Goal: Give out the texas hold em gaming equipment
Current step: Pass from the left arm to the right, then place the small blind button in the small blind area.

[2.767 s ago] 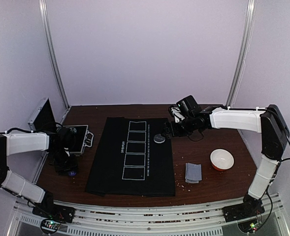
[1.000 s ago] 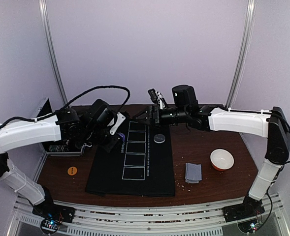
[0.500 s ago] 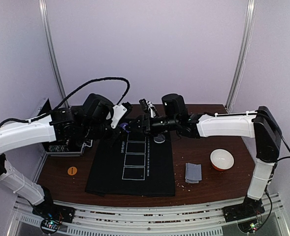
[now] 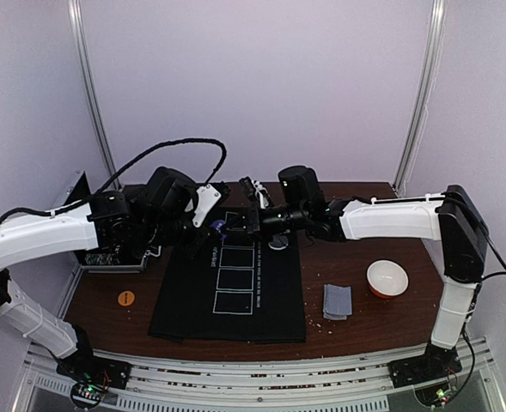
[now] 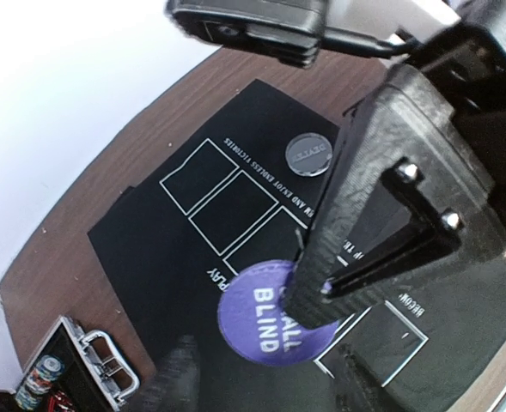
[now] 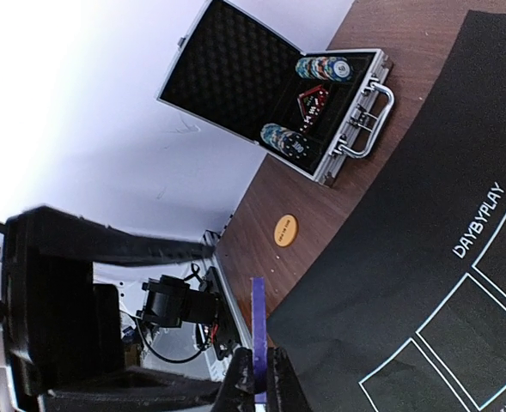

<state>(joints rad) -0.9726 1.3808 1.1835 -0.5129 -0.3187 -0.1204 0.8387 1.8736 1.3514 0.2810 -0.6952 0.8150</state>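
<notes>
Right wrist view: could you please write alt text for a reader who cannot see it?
The right gripper pinches a purple disc edge-on above a black mat printed with white boxes. Beyond, on the brown table, lie an orange disc and an open metal case holding chip stacks.

My top camera sits high behind my bases (image 4: 94, 371) and looks down on the whole bench (image 4: 356, 257). My left wrist camera looks steeply down, close above the black mat (image 5: 149, 249). My right wrist camera looks across this mat toward the open case (image 6: 235, 86). Both wrist views share the purple disc (image 5: 257, 318).
</notes>
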